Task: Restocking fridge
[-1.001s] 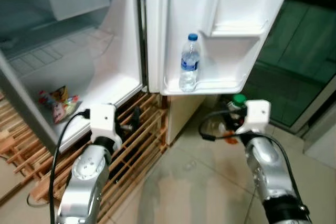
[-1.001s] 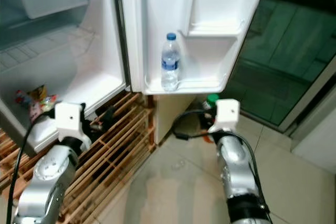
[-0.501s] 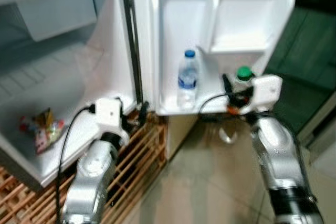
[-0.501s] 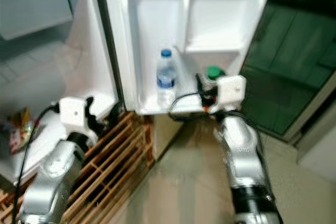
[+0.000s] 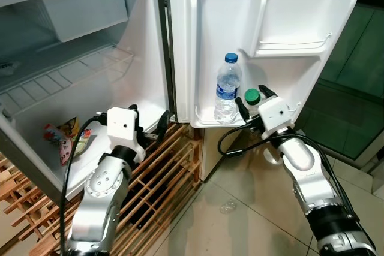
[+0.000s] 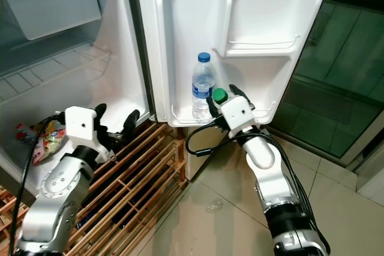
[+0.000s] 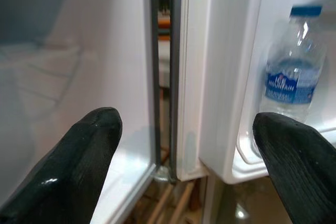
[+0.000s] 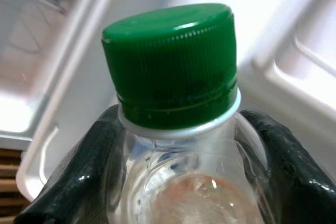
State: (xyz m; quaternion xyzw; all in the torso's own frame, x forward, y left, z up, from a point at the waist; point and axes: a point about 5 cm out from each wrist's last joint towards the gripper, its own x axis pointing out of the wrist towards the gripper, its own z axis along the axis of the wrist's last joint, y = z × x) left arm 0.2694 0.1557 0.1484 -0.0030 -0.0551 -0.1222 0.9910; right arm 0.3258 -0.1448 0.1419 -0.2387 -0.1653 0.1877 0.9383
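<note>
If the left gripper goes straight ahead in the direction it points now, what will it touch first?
Probably the hinge edge of the fridge door, centred between the open fingers of the left gripper. The water bottle stands to one side, likely missed; depth is unclear.

The fridge door [image 5: 204, 40] lining is smooth, glossy white plastic, as are the inner walls. The blue-capped water bottle [image 5: 227, 88] is clear, shiny plastic with a paper-like label. At its 3 o'clock, the green-capped bottle [image 8: 176, 124] is clear plastic with a ridged, slightly glossy cap. The right gripper [image 5: 251, 101] has matt black, rubbery fingers. The slatted pallet [image 5: 162, 172] is bare wood; the floor tiles [image 5: 252, 214] look polished.
</note>
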